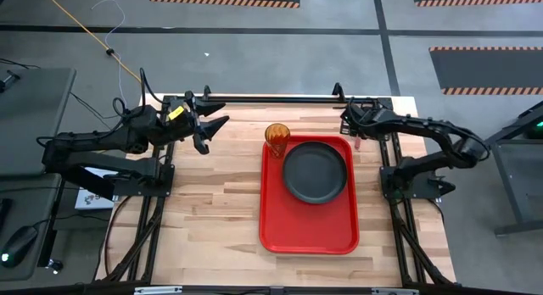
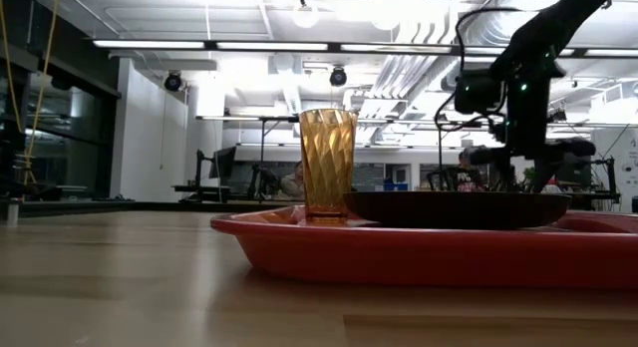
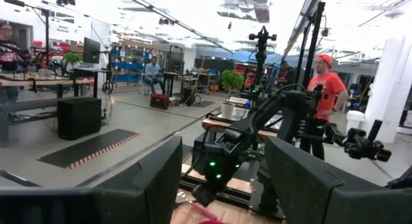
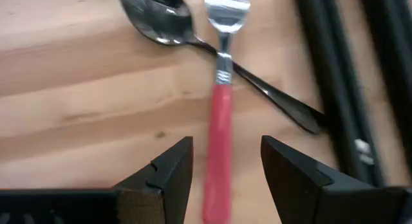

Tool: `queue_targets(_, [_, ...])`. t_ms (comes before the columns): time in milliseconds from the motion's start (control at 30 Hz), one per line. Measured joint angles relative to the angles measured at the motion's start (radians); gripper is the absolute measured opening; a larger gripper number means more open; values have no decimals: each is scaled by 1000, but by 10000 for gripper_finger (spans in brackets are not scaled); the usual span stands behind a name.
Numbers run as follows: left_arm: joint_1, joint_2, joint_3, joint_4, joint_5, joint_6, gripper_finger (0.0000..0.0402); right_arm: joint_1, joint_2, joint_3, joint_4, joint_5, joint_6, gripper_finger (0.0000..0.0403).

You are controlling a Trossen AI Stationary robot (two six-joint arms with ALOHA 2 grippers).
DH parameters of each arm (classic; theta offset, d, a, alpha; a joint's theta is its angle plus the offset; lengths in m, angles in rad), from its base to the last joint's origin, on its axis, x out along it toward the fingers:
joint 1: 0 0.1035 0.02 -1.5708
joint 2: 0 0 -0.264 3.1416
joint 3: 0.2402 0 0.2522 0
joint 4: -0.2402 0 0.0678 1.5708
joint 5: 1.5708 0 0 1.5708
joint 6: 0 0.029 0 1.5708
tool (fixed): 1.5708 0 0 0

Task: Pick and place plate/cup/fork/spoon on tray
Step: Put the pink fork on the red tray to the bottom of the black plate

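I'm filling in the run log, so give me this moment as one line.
plate, cup: on tray | right end effector: open over fork crossing spoon | left end effector: open, idle

The table [image 1: 212, 202] is pale, smooth wood. The tray [image 1: 307, 231] is shiny red plastic. The spoon [image 4: 161, 18] is shiny metal. The fork [image 4: 222, 89] has metal tines.

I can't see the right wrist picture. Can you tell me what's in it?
The right gripper hangs open right above the red-handled fork, its handle between the two dark fingers. The fork lies across a shiny spoon on the wooden table.
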Motion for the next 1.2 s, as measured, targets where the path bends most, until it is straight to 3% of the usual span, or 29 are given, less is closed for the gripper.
queue_targets(500, [0, 0, 0, 0, 0, 0, 211, -103, 228, 5, 144, -86, -76, 167])
queue_targets(600, [0, 0, 0, 0, -1, 0, 211, -103, 233, 6, 145, -82, -81, 140])
queue_targets(700, [0, 0, 0, 0, -13, 1, 211, -109, 231, 5, 145, -93, -121, 88])
queue_targets(800, [0, 0, 0, 0, -38, 2, 211, -115, 216, 3, 145, -106, -158, 28])
queue_targets(967, [0, 0, 0, 0, -65, 3, 211, -116, 134, -5, 112, -117, -190, 28])
queue_targets(1200, [0, 0, 0, -1, -65, 2, 211, -116, -81, -3, 93, -100, -217, 28])
